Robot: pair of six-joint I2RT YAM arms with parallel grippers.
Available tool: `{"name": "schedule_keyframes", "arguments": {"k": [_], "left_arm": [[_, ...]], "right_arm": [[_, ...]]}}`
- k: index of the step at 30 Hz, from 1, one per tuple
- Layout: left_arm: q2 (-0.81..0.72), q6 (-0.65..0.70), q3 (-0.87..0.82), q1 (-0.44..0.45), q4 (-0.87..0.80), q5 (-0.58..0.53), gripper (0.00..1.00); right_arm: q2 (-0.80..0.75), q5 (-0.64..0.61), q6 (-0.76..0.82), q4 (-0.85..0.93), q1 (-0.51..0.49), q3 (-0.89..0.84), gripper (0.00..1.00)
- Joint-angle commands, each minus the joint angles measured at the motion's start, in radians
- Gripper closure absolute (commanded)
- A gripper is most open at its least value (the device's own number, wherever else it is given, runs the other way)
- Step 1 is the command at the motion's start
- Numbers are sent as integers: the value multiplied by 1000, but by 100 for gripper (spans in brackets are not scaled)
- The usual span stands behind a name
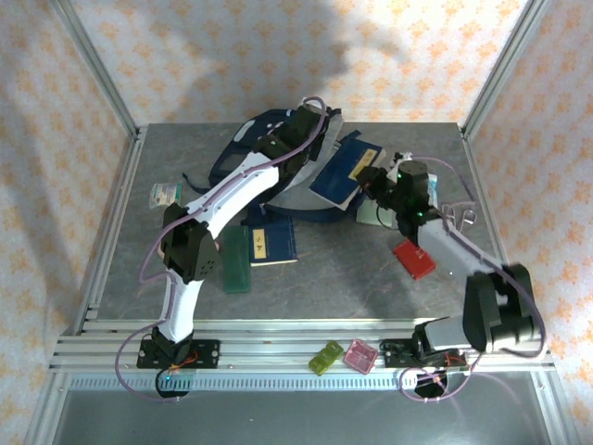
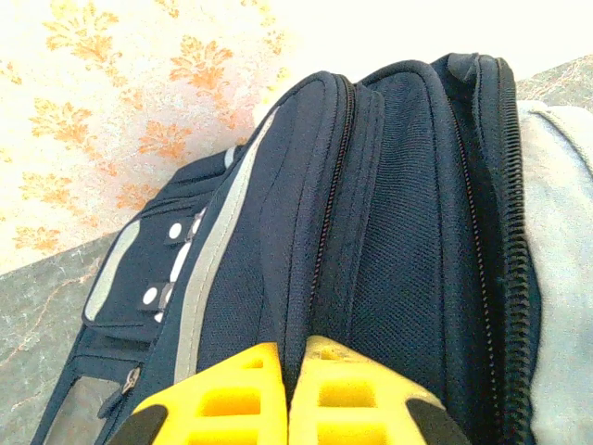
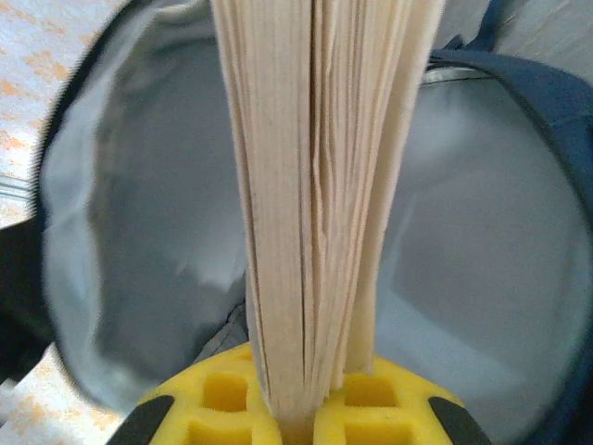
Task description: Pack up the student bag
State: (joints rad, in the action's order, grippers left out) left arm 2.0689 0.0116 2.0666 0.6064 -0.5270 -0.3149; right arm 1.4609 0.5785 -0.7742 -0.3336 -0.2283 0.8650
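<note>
The left gripper [image 2: 293,360] is clamped on a fold of the navy student bag [image 2: 398,222], whose zippered top rises straight ahead of its yellow fingers [image 2: 227,394]. The right gripper [image 3: 301,417] grasps a thick book [image 3: 315,176] edge-on, the pages standing between its jaws, with the bag's open mouth and pale grey lining spread just beyond and around the book. Seen from above, the bag lies on the table [image 1: 352,278] between the two grippers.

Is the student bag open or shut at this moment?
Open. In the right wrist view the student bag gapes wide, its pale grey lining showing around the book clamped in the right gripper.
</note>
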Motion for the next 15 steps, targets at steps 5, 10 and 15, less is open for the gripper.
{"name": "schedule_keyframes", "arguments": {"k": [5, 10, 15], "left_arm": [[-135, 40, 16, -13, 134, -14, 100], [-126, 20, 30, -14, 125, 24, 100], [-123, -8, 26, -14, 121, 59, 100]], "right_arm": [[303, 182, -100, -244, -20, 172, 100], [494, 189, -111, -254, -89, 335, 100], [704, 189, -169, -253, -160, 564, 100]]}}
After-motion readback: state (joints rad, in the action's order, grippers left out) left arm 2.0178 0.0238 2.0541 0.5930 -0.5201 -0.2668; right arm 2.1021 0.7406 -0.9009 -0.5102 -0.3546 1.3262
